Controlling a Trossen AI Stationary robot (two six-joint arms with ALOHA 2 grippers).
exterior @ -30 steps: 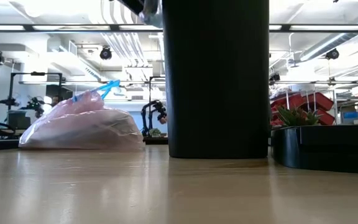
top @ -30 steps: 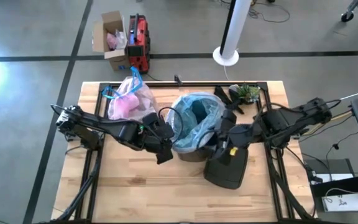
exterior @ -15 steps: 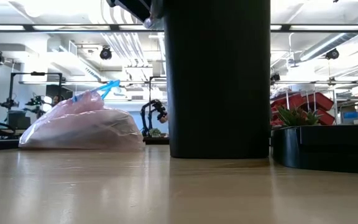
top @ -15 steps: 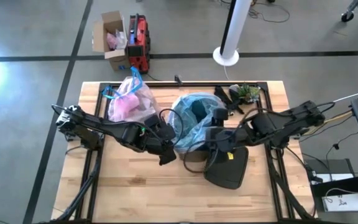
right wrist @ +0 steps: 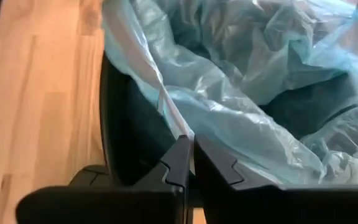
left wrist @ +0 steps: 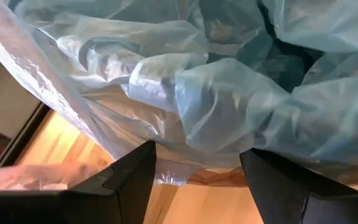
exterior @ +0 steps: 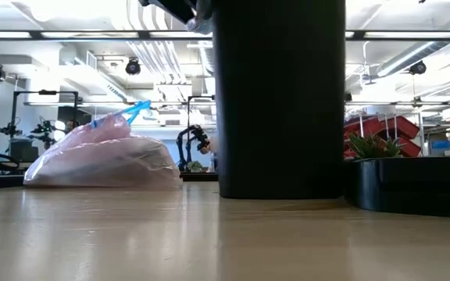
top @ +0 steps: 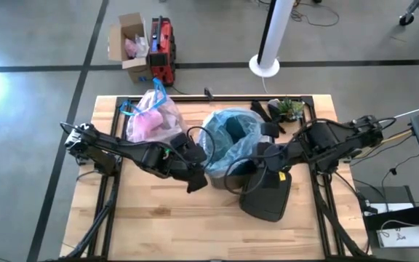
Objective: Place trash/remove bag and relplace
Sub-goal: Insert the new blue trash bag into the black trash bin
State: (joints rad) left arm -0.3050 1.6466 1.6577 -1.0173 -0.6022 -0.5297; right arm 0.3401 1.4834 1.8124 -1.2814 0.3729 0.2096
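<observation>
A black bin (top: 230, 180) stands mid-table, lined with a crinkly light blue bag (top: 228, 135) whose top is draped over the rim. My right gripper (top: 259, 156) is at the bin's right near rim, shut on the blue bag. My left gripper (top: 196, 175) is at the bin's left side, open, with a bulge of the blue bag (left wrist: 197, 106) just ahead of its fingers. The tied pink bag (top: 151, 118) lies on its side at the far left of the table. The trash is out of view. My right gripper pinches the blue bag's top edge (right wrist: 170, 113) between its two fingers, just inside the bin's rim (right wrist: 126, 118). The plastic runs from the fingers down into the bin. My left gripper: I cannot tell whether its fingers (left wrist: 132, 177) touch the bag.
The bin's black lid (top: 268, 196) lies on the table near the bin's right side, under my right arm. A black-and-green clump (top: 286, 109) sits at the far right. The near half of the wooden table (top: 166, 225) is bare.
My right gripper has come to the bin's right near rim and then drawn back a little toward the table's right edge. The bin has slid slightly that way, and the blue bag's draped top has shifted.
</observation>
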